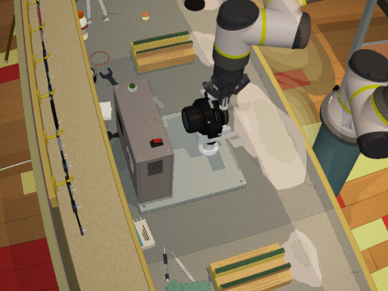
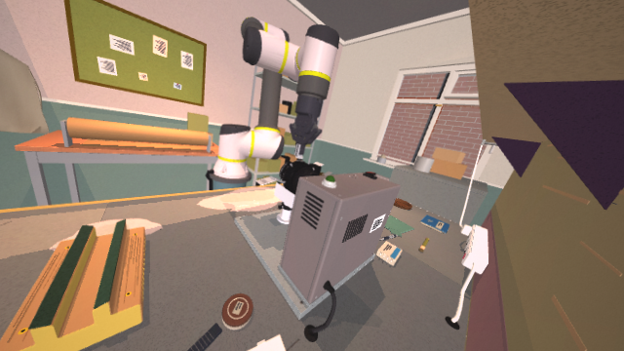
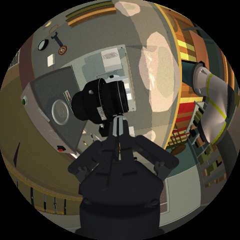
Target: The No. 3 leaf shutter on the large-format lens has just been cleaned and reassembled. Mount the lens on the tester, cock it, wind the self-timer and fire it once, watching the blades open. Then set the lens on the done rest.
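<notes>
The white mount post (image 1: 209,146) of the tester is partly hidden under the black lens (image 1: 203,118) (image 3: 101,101), which sits on it facing the grey tester box (image 1: 141,139) (image 2: 336,229) (image 3: 56,107). From the second side camera the box covers most of the lens (image 2: 298,174). My gripper (image 1: 221,106) (image 3: 119,122) (image 2: 298,154) is closed and empty, its fingertips at the top rear edge of the lens by the shutter rim. I cannot tell whether they touch a lever there.
The grey base plate (image 1: 198,169) carries the tester and mount. One wooden rest (image 1: 163,50) lies beyond the tester, another (image 1: 251,268) (image 2: 73,282) nearer the front. A spanner (image 1: 107,76), pens and small booklets lie scattered around. The robot's base (image 1: 343,133) stands to the right.
</notes>
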`<state>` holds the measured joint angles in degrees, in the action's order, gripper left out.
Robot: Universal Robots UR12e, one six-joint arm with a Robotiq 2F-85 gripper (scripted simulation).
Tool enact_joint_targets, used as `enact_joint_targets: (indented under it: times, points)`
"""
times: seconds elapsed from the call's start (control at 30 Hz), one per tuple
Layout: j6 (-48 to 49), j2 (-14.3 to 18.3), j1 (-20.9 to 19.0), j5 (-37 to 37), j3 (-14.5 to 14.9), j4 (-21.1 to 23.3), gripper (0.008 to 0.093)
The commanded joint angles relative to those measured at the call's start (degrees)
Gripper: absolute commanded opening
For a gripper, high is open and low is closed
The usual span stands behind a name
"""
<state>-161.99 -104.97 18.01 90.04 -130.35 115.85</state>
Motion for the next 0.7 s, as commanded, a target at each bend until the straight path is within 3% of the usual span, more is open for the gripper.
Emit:
enact_joint_targets:
  times: [0.0, 0.67]
  points:
    - [0.00, 0.09, 0.00, -0.04, -0.25, -0.05, 0.0080]
    - [0.00, 0.20, 0.00, -0.04, -0.69, 0.50, 0.0080]
